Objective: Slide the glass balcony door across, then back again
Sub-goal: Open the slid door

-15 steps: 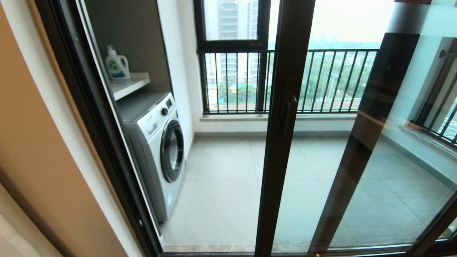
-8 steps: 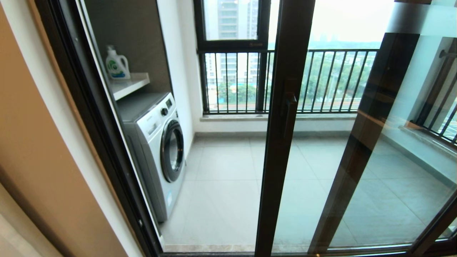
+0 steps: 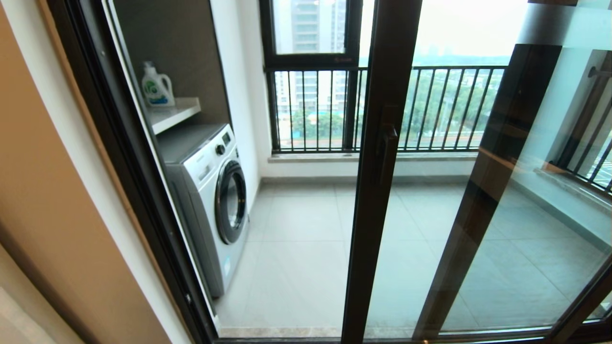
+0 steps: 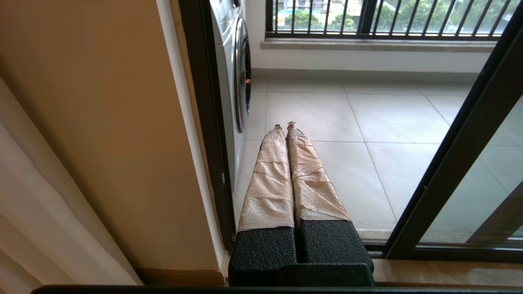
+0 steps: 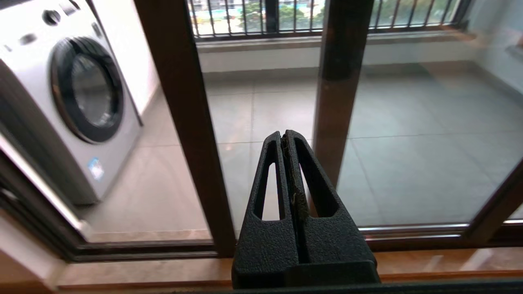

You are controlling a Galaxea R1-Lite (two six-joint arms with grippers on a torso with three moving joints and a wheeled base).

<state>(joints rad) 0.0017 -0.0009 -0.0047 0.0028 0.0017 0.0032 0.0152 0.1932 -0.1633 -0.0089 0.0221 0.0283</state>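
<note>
The tall clear-glass balcony door with its dark brown metal frame stands partway across the opening, its dark vertical bar handle untouched. Neither arm shows from above. The left gripper and right gripper both hang low near the threshold, jaws pressed together and empty. I'd judge nothing has begun; next, one gripper must rise to that handle.

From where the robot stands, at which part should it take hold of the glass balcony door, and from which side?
Best at the dark vertical bar handle on the glass balcony door frame's leading stile. It stands proud of the frame, so an end effector could probably close around it from the room side, fingers straddling it horizontally.
</note>
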